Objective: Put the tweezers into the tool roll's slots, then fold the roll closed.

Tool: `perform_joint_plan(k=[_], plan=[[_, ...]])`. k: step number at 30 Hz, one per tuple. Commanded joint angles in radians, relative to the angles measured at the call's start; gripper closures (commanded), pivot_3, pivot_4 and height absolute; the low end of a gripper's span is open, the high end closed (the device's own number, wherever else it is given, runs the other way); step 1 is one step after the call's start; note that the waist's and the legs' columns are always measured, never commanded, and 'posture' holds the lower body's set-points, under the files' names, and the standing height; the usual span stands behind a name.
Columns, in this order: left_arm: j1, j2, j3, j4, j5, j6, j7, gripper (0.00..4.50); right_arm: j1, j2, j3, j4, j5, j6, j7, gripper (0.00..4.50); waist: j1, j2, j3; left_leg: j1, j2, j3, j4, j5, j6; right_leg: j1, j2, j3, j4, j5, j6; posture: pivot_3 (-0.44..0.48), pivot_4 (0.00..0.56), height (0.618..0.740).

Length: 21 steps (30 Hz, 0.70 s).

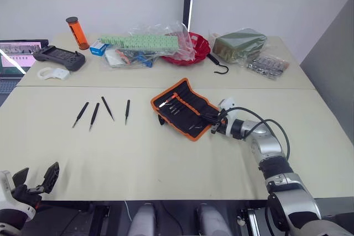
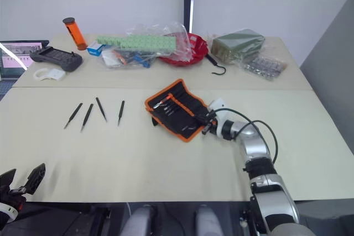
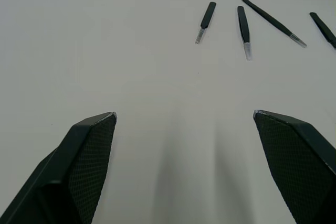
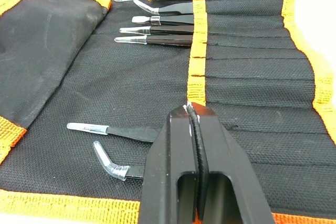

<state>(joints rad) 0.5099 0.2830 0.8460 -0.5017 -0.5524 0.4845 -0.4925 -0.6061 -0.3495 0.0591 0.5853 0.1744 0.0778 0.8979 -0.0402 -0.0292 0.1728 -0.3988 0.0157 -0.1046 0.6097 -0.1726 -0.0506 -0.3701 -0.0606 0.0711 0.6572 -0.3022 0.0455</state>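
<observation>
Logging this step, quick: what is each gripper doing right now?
Left gripper: open, empty, above the table.
Right gripper: shut over the tool roll; nothing visibly held.

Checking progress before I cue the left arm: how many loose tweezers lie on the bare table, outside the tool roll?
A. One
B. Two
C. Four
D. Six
C. Four slim black tweezers lie side by side on the table, apart from the open tool roll and ahead of the open left gripper.
</observation>
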Motion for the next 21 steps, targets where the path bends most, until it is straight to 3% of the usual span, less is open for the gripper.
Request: perform_joint_plan(k=[1, 4, 7, 14, 21], plan=[[-0.009, 0.031, -0.008, -0.004, -0.01, -0.009, 0.029, 0.06, 0.002, -0.018, -0.004, 0.013, -0.014, 0.004, -0.002, 4.5, 0.0, 0.0, 0.0, 0.0, 0.0, 0.0, 0.0, 0.0, 0.0, 0.0, 0.0, 0.0, 0.0, 0.0, 0.0, 0.0, 0.15, 0.74], [-0.05, 0.069, -0.025, 0.02, 0.003, -0.003, 0.058, 0.06, 0.012, -0.018, -0.005, -0.005, -0.011, 0.01, -0.004, 4.5, 0.001, 0.0, 0.0, 0.0, 0.0, 0.0, 0.0, 0.0, 0.0, 0.0, 0.0, 0.0, 0.0, 0.0, 0.0, 0.0, 0.15, 0.74], [-0.199, 0.146, -0.068, 0.094, 0.062, -0.004, 0.138, 0.06, 0.026, -0.018, -0.008, -0.031, -0.008, 0.018, -0.012, 4.5, 0.006, 0.0, 0.0, 0.0, 0.0, 0.0, 0.0, 0.0, 0.0, 0.0, 0.0, 0.0, 0.0, 0.0, 0.0, 0.0, 0.15, 0.74], [-0.444, 0.293, -0.165, 0.345, 0.027, -0.003, 0.025, 0.06, 0.062, -0.015, -0.009, -0.104, 0.0, 0.049, -0.041, 4.5, -0.002, -0.001, 0.0, 0.0, 0.0, 0.0, -0.002, 0.0, 0.0, -0.001, 0.0, 0.0, 0.001, 0.0, 0.001, 0.0, 0.15, 0.74], [-0.624, 0.406, -0.326, 0.658, 0.13, -0.069, -0.066, 0.06, 0.09, -0.026, -0.013, -0.136, -0.003, 0.062, -0.066, 4.5, -0.001, 0.0, 0.0, -0.001, -0.001, 0.0, -0.003, 0.0, 0.0, -0.003, 0.0, -0.001, 0.001, 0.0, 0.001, 0.0, 0.15, 0.74]])
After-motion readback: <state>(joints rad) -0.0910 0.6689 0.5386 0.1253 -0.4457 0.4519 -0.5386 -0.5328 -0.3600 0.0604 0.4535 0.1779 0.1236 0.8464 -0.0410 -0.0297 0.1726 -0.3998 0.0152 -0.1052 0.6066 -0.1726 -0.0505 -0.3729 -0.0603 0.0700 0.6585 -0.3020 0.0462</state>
